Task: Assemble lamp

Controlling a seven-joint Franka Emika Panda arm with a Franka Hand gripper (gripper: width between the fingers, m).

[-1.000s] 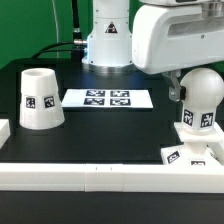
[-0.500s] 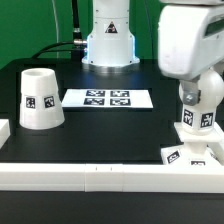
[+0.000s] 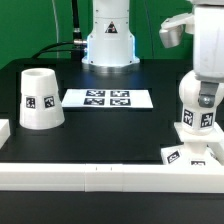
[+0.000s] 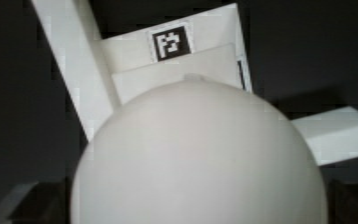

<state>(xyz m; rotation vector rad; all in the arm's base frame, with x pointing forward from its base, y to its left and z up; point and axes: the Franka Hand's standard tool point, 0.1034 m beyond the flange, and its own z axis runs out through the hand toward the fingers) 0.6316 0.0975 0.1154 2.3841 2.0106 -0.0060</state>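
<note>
Three lamp parts are counted on the black table (image 3: 110, 130): one shade, one bulb and one base. One marker board (image 3: 108, 98), printed with four tags, lies flat near the middle of the table and is taken as the landmark.

The shade (image 3: 40, 98) stands upright with its narrow end up, just beside the marker board on the exterior view's left, apart from it; two tags are seen on its side.

The bulb (image 3: 200, 105) is located well to the exterior view's right of the marker board and nearer the camera. It stands upright on the base (image 3: 190, 152), which lies flat against the front border rail (image 3: 100, 176). Two tags are visible on the bulb's lower neck and two on the base.

One gripper (image 3: 205, 96) is positioned directly above the bulb, its housing covering the bulb's upper part. In the wrist view the rounded bulb (image 4: 202, 155) fills most of the frame, with the tagged base (image 4: 176, 50) beyond it. One of the fingers is visible in front of the bulb in the exterior view, but whether the bulb is clasped or released cannot be determined.
</note>
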